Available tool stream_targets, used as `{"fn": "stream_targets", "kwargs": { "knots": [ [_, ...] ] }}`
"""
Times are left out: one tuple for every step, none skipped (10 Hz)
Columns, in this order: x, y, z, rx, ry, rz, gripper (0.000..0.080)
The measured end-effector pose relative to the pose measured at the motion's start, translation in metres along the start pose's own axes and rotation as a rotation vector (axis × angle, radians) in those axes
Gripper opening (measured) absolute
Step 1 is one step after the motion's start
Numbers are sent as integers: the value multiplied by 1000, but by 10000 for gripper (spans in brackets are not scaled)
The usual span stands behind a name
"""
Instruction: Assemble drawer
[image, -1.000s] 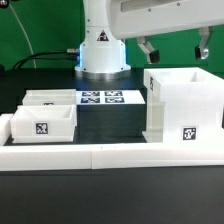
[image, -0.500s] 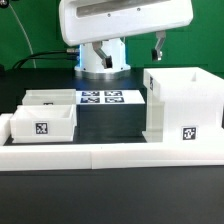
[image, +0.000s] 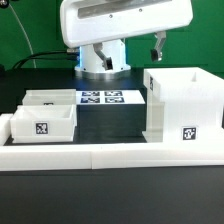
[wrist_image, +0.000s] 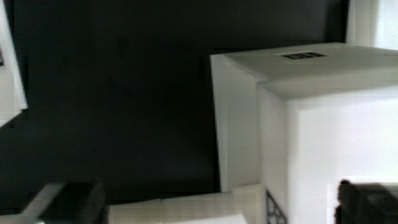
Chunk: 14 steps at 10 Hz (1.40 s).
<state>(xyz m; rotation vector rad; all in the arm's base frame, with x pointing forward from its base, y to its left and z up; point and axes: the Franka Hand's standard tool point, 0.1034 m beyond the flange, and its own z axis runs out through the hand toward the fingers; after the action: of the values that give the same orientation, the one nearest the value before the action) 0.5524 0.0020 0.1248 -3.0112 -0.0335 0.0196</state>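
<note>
We see the housing (image: 182, 100) upright at the exterior view's right, 1 tag (image: 189, 133) on its front. 2 trays sit left: front tray (image: 20, 128), back tray (image: 48, 99) just behind. Marker board (image: 100, 98) lies between back tray and housing. Arm (image: 125, 25) overhead. Wall strip (image: 110, 156) in front.

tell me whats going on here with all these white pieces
The arm's end effector hangs open just left of the tall drawer housing, gripping nothing. The front tray and the back tray sit on the table at the exterior view's left, apart from the housing and not yet slid in.
</note>
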Motion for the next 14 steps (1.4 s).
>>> {"fn": "stream_targets", "kwargs": {
  "knots": [
    [-5, 13, 0, -33, 3, -10, 649],
    [-9, 26, 0, -48, 26, 5, 649],
    [-14, 38, 3, -60, 38, 22, 649],
    [-17, 51, 6, -75, 62, 20, 649],
    [-22, 63, 10, -82, 68, 16, 649],
    [-21, 59, 10, -79, 67, 19, 649],
    [-21, 58, 10, -79, 67, 15, 649],
    [-21, 59, 10, -79, 67, 16, 649],
    [-21, 59, 10, -79, 67, 16, 649],
    [-21, 60, 11, -79, 65, 14, 649],
    [-23, 67, 15, -78, 52, 12, 649],
    [-27, 74, 21, -81, 48, -2, 649],
    [-32, 82, 28, -83, 41, -4, 649],
    [-34, 84, 34, -85, 33, -1, 649]
  ]
}}
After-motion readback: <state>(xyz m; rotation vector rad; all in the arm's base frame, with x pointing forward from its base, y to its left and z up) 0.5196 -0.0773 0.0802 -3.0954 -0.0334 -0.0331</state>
